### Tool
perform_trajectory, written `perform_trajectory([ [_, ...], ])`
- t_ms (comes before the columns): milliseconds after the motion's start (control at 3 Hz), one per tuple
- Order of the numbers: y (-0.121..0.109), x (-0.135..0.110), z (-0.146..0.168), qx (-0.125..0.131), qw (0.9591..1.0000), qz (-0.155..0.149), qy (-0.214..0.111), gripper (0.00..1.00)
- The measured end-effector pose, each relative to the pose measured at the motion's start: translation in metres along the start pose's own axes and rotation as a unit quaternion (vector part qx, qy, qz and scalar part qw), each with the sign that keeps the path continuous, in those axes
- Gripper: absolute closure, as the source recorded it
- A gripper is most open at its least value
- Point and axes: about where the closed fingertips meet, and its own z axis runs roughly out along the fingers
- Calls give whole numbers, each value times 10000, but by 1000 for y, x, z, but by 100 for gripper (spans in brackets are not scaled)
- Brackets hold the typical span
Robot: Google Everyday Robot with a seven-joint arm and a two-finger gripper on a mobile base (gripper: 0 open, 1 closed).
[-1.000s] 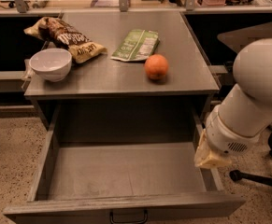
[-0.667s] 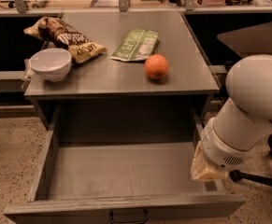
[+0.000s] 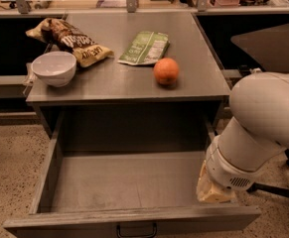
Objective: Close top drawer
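Four things sit on the grey counter (image 3: 119,86): at the left edge a white bowl (image 3: 54,67), just behind it a crumpled brown snack bag (image 3: 69,41), further right a flat green packet (image 3: 145,47), and near that an orange (image 3: 166,71). Below the counter, the top drawer (image 3: 124,182) stands pulled far out toward the near side. Its long axis runs left to right, almost as wide as the counter, and its open box faces up. Its tall front panel (image 3: 74,223) is the nearest part and carries a small dark handle (image 3: 136,230) at the middle of the bottom edge. At the drawer's right near corner is the tool (image 3: 214,191), a pale yellowish end piece on the thick white arm (image 3: 263,128). The arm comes in from the right. The tool sits low against the drawer's right side wall, just behind the front panel and inside the corner, well right of the handle. Whether the tool is released or clenched cannot be told from this view.
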Motion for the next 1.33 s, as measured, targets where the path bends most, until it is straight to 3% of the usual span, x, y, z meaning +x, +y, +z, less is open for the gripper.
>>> perform_trajectory([
  [667,30,-10,23,-328,9989,-178,289,100],
  [1333,48,-20,52,-447,9983,-358,143,100],
])
